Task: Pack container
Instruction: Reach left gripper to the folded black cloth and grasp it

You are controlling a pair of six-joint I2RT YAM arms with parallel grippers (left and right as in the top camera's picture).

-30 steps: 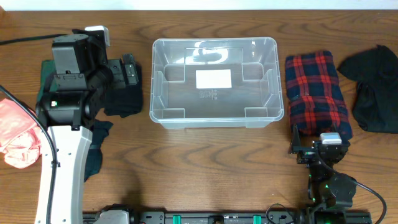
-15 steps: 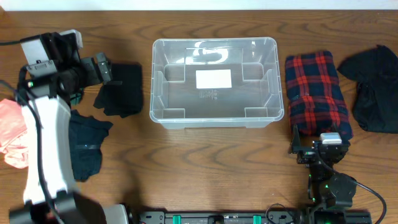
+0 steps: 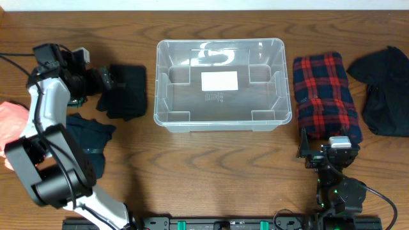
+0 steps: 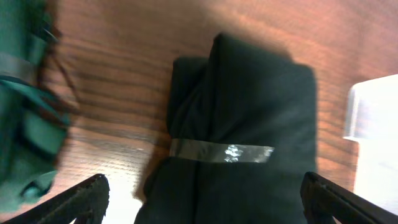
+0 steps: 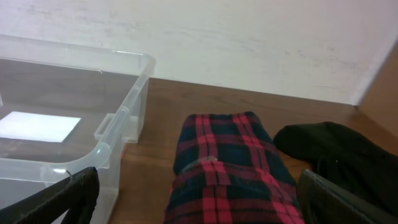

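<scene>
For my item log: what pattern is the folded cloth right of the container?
Red-and-dark plaid on the folded cloth, clearest in overhead view.

The container sits upright and open-topped on the wooden worktop, about mid-width and toward the far edge, its long sides running left to right. It is a clear rectangular plastic bin with rounded corners, a thick rim and moulded steps inside its walls. Nothing lies in it. A white label shows through on its bottom.
</scene>
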